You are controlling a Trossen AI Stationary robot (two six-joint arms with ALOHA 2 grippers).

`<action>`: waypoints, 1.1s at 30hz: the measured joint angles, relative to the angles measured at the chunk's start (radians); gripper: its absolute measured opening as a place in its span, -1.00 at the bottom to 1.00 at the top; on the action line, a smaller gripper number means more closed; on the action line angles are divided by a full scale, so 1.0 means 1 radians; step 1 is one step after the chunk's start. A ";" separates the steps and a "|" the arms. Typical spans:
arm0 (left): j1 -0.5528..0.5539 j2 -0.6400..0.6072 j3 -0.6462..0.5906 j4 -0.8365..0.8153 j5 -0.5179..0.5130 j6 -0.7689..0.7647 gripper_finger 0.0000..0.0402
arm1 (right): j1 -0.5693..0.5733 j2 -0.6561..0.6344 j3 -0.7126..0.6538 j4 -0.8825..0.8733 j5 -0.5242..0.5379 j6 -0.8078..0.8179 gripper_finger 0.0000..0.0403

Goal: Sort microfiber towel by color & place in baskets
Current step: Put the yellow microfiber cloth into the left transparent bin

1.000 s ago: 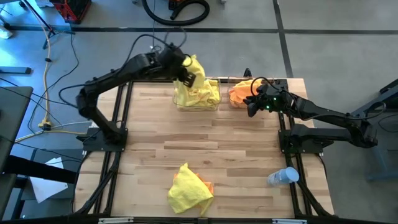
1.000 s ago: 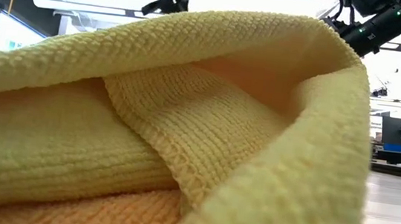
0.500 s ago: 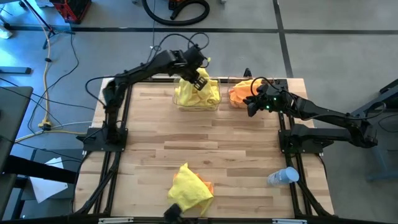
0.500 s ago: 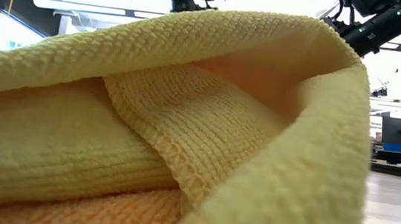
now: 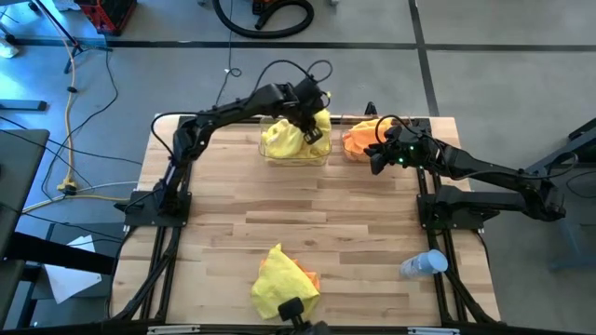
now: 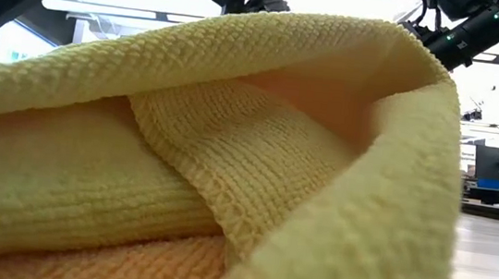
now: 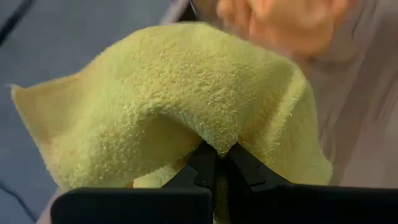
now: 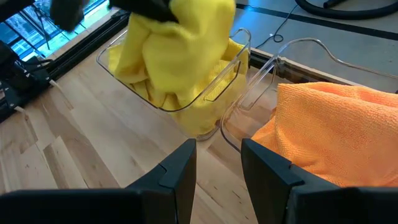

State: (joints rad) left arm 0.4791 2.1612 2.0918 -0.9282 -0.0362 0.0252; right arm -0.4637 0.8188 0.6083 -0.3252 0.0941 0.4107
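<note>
The left gripper hangs over the far edge of the table, right above the left basket. Its fingers are pinched together on a yellow towel, which drapes over them in the left wrist view and hangs down into the basket. That basket, a clear plastic bin, already holds more crumpled yellow cloth, piled up to its rim.

Just beside it, toward the far right corner of the table, stands the second basket, touching or nearly touching the first. It holds an orange towel that bulges above its wall. The right gripper hovers at the near side of this basket, well above the table, with its fingers apart and nothing between them.

Near the front edge of the table, about midway along it, lies a loose heap of towels: a yellow one on top with an orange one showing under its right side. In the low view this heap fills almost the whole picture, the yellow weave folded over an orange layer at the bottom.

A small clear plastic bottle lies on its side at the right edge of the table, well apart from the heap.
</note>
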 joint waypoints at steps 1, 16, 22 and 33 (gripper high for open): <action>-0.001 0.008 0.000 -0.015 0.003 0.012 -1.00 | 0.000 0.000 0.000 0.000 0.000 0.000 -0.40; 0.001 0.212 0.000 -0.035 0.099 -0.005 -1.00 | 0.000 0.000 0.000 -0.001 0.010 0.000 -0.40; 0.005 0.220 0.002 -0.030 0.097 -0.049 -0.79 | 0.000 0.000 0.000 -0.005 0.011 0.000 -0.40; 0.006 0.160 0.048 -0.082 0.096 -0.077 -0.39 | 0.000 0.000 0.000 -0.007 0.011 0.000 -0.40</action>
State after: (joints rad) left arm 0.4854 2.3210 2.1394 -1.0103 0.0595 -0.0520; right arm -0.4640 0.8188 0.6083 -0.3325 0.1051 0.4110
